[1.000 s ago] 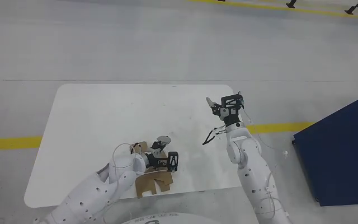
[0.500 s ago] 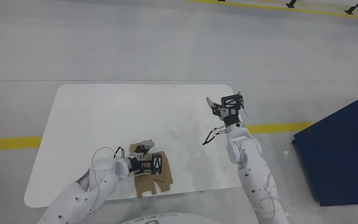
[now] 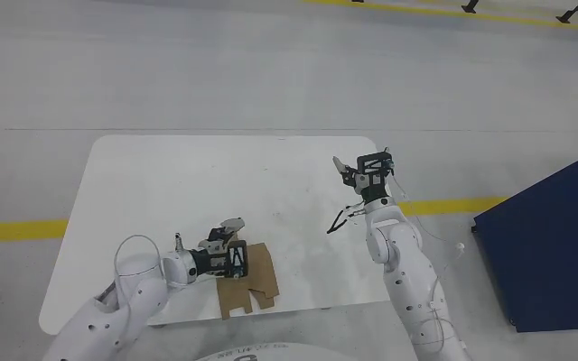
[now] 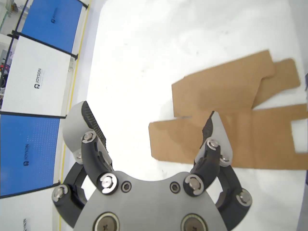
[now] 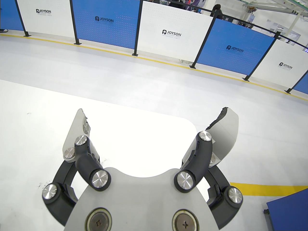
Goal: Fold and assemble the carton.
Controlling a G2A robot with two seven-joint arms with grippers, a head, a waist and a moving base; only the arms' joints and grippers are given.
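Note:
A flat brown cardboard carton blank [image 3: 253, 280] lies unfolded near the front edge of the white table [image 3: 181, 180]. In the left wrist view the carton [image 4: 228, 111] spreads flat with flaps and a cut-out. My left gripper [image 3: 233, 242] [image 4: 149, 118] is open just above the carton's left end, nothing between its fingers; one fingertip [image 4: 210, 123] hangs over the cardboard. My right gripper [image 3: 361, 168] [image 5: 154, 118] is open and empty, held above the table's right edge, far from the carton.
A dark blue panel [image 3: 533, 244] stands on the floor right of the table. A yellow floor line [image 3: 452, 206] passes under the table's level. Blue and white fence panels [image 5: 168, 32] ring the area.
My left arm has pulled back leftward, uncovering more of the carton, which now lies flatter on the table. The right arm has not moved.

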